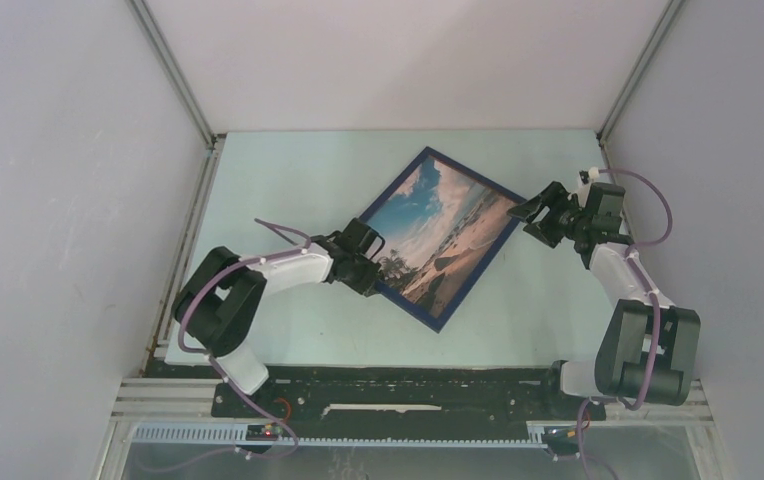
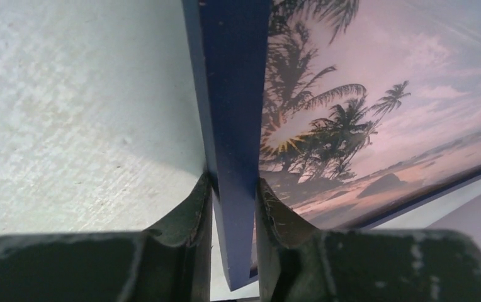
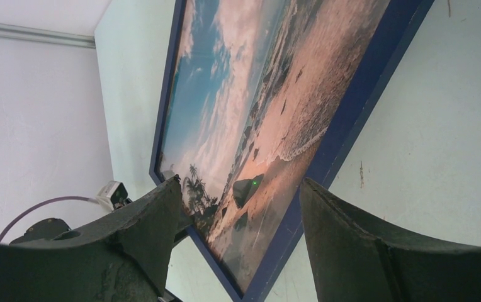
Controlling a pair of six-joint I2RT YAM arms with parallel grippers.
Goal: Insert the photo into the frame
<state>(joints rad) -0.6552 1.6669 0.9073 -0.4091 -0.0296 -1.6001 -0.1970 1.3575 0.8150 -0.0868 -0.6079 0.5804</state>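
Note:
The navy blue frame (image 1: 474, 176) lies turned like a diamond on the pale table, with the beach photo (image 1: 441, 235) inside it, picture side up. My left gripper (image 1: 373, 268) is shut on the frame's lower-left edge. In the left wrist view the blue frame bar (image 2: 235, 94) runs between my two fingers and my gripper (image 2: 233, 189) pinches it, with the photo's palm trees (image 2: 376, 94) to its right. My right gripper (image 1: 530, 215) is open and empty just off the frame's right corner. In the right wrist view my gripper (image 3: 241, 182) has its jaws wide apart above the photo (image 3: 250, 107) and frame (image 3: 364, 100).
White walls enclose the table on the left, back and right. A metal rail (image 1: 183, 240) runs along the table's left edge. The arm bases stand on a black bar (image 1: 408, 390) at the near edge. A cable (image 1: 648, 200) loops from the right wrist.

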